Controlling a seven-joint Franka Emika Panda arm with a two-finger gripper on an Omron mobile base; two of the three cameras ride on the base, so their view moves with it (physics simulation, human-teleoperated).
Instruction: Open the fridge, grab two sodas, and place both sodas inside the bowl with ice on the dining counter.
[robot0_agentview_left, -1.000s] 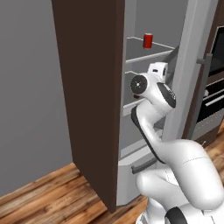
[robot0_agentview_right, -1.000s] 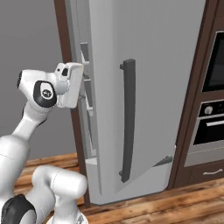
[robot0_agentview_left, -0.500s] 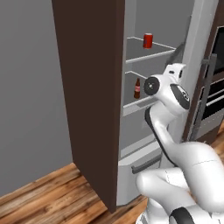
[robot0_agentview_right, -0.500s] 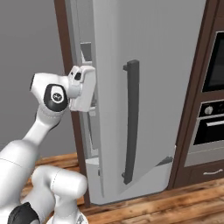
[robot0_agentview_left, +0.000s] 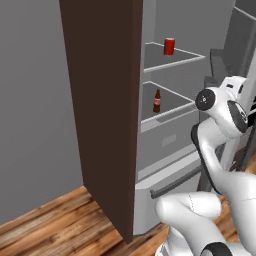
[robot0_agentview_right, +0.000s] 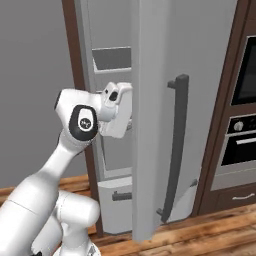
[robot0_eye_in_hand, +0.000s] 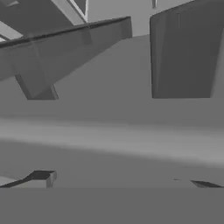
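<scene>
White claw: hand pressed up to the inner edge of the fridge door; tips hidden behind that edge in the right base view.
Claw state: in the hand view the two dark tips sit far apart at the lower corners, jaws spread wide, nothing between them.
Ahead of claw: grey door-shelf bins on the inner face of the door, close in front.
Door: swung open, beside the claw; dark bar handle on its outer face, beyond the claw.
Fridge: open, interior on the far side of the arm from the door.
Bottle: upright on the middle shelf, below and behind the hand.
Can: upright on the top shelf, above the bottle.
Drawer handle: horizontal, low, under the arm.
</scene>
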